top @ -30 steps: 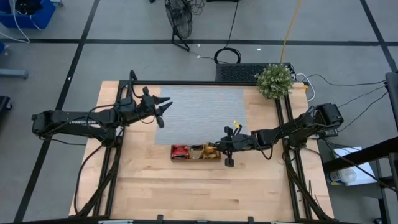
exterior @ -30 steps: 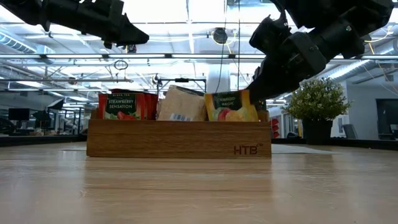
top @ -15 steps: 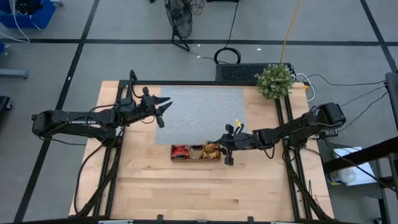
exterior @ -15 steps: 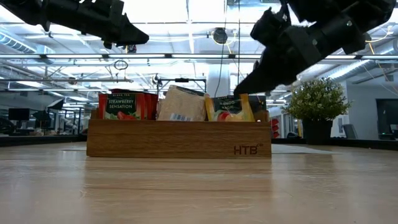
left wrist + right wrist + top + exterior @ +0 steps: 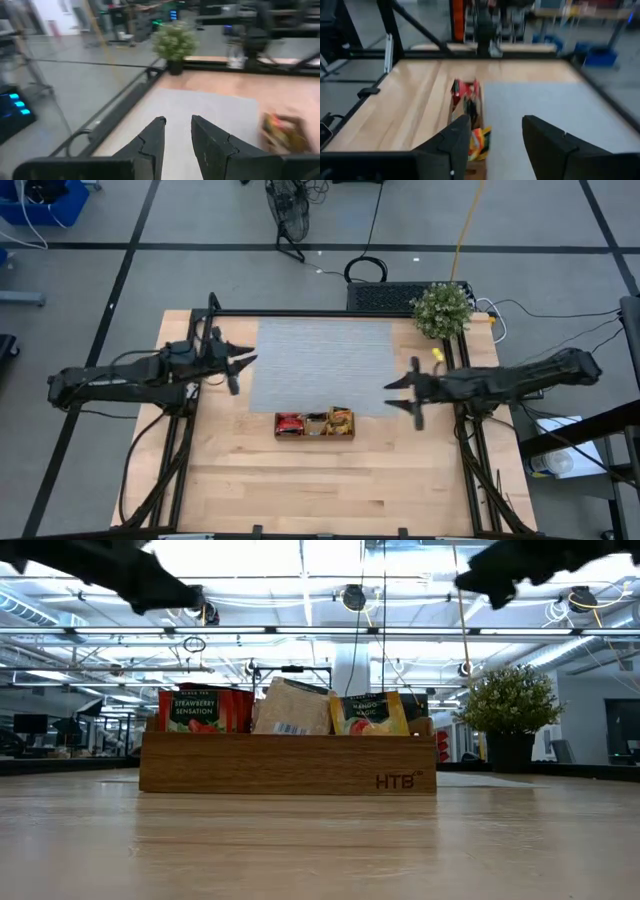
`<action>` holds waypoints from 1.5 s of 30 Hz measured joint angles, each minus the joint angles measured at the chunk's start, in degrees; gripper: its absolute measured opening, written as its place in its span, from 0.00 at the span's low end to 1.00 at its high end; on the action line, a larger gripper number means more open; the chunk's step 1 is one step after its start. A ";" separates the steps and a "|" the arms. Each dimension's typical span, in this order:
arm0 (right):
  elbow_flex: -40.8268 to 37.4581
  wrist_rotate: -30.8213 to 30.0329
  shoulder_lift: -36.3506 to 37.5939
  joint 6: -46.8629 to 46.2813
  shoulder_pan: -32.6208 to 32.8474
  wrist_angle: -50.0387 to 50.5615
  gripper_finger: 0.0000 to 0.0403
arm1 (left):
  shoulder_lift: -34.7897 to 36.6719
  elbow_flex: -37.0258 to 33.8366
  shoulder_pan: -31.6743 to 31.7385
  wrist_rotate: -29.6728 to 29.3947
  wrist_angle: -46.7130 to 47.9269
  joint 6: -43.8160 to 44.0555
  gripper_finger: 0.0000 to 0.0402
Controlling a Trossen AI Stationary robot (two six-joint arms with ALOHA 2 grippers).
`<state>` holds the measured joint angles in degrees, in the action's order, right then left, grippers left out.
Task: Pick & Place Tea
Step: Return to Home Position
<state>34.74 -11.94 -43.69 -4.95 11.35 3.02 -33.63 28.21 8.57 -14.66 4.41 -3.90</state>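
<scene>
The tea packets stand upright in the long wooden tray (image 5: 315, 432) (image 5: 288, 762) at the table's middle: red ones (image 5: 195, 710) on the left, a pale grey one (image 5: 290, 708) in the middle, orange-yellow ones (image 5: 370, 712) on the right. My right gripper (image 5: 398, 395) (image 5: 495, 120) hangs open in the air to the right of the tray, pointing toward it, with nothing between its fingers. My left gripper (image 5: 240, 372) (image 5: 177, 120) is open and empty above the grey mat's left edge, far from the tray.
A grey mat (image 5: 320, 365) covers the table's far middle. A potted plant (image 5: 441, 308) (image 5: 510, 700) stands at the far right corner. Black frame rails (image 5: 465, 430) run along the table's left and right sides. Bare wood lies in front of the tray.
My right gripper has opened at the tray's right compartment, risen and drawn back toward the table's right edge. The orange-yellow packet it was at stays standing in the tray. My left gripper has pulled back a little toward the left edge.
</scene>
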 joint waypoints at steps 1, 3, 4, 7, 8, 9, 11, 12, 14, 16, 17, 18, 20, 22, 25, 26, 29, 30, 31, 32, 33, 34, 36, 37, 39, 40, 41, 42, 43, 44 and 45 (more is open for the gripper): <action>-2.02 -0.01 3.64 1.62 0.00 -0.42 0.40 | 1.94 -0.14 -0.29 1.20 1.96 0.22 0.25; -6.66 -0.25 10.50 3.66 -0.17 -2.22 0.40 | 5.49 -2.34 -1.01 3.80 2.79 0.54 0.25; -8.80 -0.29 13.54 4.36 -0.44 -2.91 0.40 | 7.35 -4.29 -1.40 4.74 2.09 0.86 0.25; -15.55 -0.02 22.01 7.23 -0.94 -5.76 0.40 | 13.21 -11.56 -2.44 6.47 -1.58 2.28 0.25; -17.56 0.03 24.67 7.89 -0.93 -6.73 0.41 | 15.01 -14.22 -2.77 6.95 -3.06 3.02 0.25; -19.27 0.11 26.99 8.44 -0.90 -7.48 0.41 | 16.78 -16.62 -3.07 7.44 -4.85 3.66 0.25; -22.27 0.18 31.50 8.92 -0.90 -7.56 0.41 | 20.44 -20.70 -3.74 9.17 -7.60 4.37 0.25; -23.78 0.20 33.62 8.91 -0.90 -7.42 0.41 | 22.10 -22.23 -4.10 10.37 -8.13 4.42 0.25; -26.26 0.28 37.60 8.88 -0.87 -7.22 0.41 | 25.25 -24.37 -4.82 11.98 -8.42 4.40 0.25; -27.85 1.11 41.25 8.93 -0.89 -6.36 0.41 | 28.03 -25.54 -5.61 12.16 -8.41 4.39 0.25; -28.14 1.63 43.09 9.29 -0.87 -5.02 0.41 | 29.29 -25.79 -5.93 12.14 -7.89 4.14 0.25; -28.21 1.75 43.65 9.44 -0.86 -3.87 0.40 | 30.34 -25.79 -6.21 12.10 -6.82 3.92 0.25; -28.11 1.72 43.53 9.66 -0.85 -3.23 0.40 | 32.29 -25.79 -6.59 12.11 -4.65 3.41 0.25; -28.03 1.71 43.32 10.49 -0.83 -3.43 0.40 | 33.48 -25.79 -6.91 12.06 -3.06 3.18 0.25; -27.95 1.80 43.58 11.60 -0.79 -1.68 0.40 | 33.38 -25.83 -7.23 12.03 -2.19 3.13 0.25; -27.97 2.18 43.49 11.97 -0.79 -1.17 0.40 | 33.22 -25.83 -7.29 11.95 -2.19 3.13 0.25; -28.69 3.23 43.46 11.75 -0.85 -1.67 0.41 | 33.38 -25.83 -7.32 11.83 -2.02 3.62 0.25; -29.10 3.20 43.44 11.39 -0.85 -2.16 0.41 | 33.37 -25.83 -7.31 11.72 -2.45 3.97 0.25; -29.60 3.14 43.49 11.22 -0.85 -2.72 0.41 | 33.35 -25.83 -7.24 11.63 -2.72 4.10 0.25; -30.24 2.97 43.50 11.16 -0.87 -3.30 0.41 | 33.31 -25.83 -7.20 11.48 -2.81 4.30 0.25; -30.85 2.94 43.45 10.91 -0.87 -3.90 0.41 | 33.29 -25.83 -7.20 11.37 -2.76 4.49 0.25; -31.49 2.57 43.41 10.49 -0.83 -4.51 0.40 | 33.27 -25.83 -7.20 11.38 -2.63 4.79 0.25; -32.45 1.52 43.50 9.28 -0.86 -6.10 0.40 | 33.25 -25.83 -7.20 11.48 -2.67 5.61 0.25; -32.72 1.48 43.48 8.50 -0.90 -6.23 0.40 | 33.25 -25.83 -7.20 11.61 -2.79 6.05 0.25; -33.16 1.65 43.43 7.37 -0.86 -6.22 0.41 | 33.25 -25.83 -7.20 11.64 -3.26 6.57 0.25; -33.28 1.63 43.48 7.13 -0.85 -6.22 0.41 | 33.25 -25.83 -7.20 11.64 -3.22 6.79 0.25; -33.41 1.62 43.47 7.16 -0.85 -6.22 0.41 | 33.23 -25.83 -7.20 11.64 -3.15 6.93 0.25; -33.51 1.61 43.44 7.20 -0.85 -6.21 0.41 | 33.23 -25.83 -7.20 11.65 -3.16 6.88 0.25; -33.60 1.61 43.46 6.98 -0.85 -6.21 0.41 | 33.23 -25.83 -7.20 11.64 -3.22 6.82 0.25; -33.61 1.61 43.46 6.18 -0.85 -6.22 0.41 | 33.23 -25.83 -7.20 11.64 -3.18 6.82 0.25; -33.61 1.61 43.44 5.47 -0.85 -6.22 0.41 | 33.23 -25.83 -7.20 11.65 -3.14 6.82 0.25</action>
<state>1.13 -10.33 -0.25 0.52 10.50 -3.20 -0.40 2.37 1.37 -3.01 1.27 2.92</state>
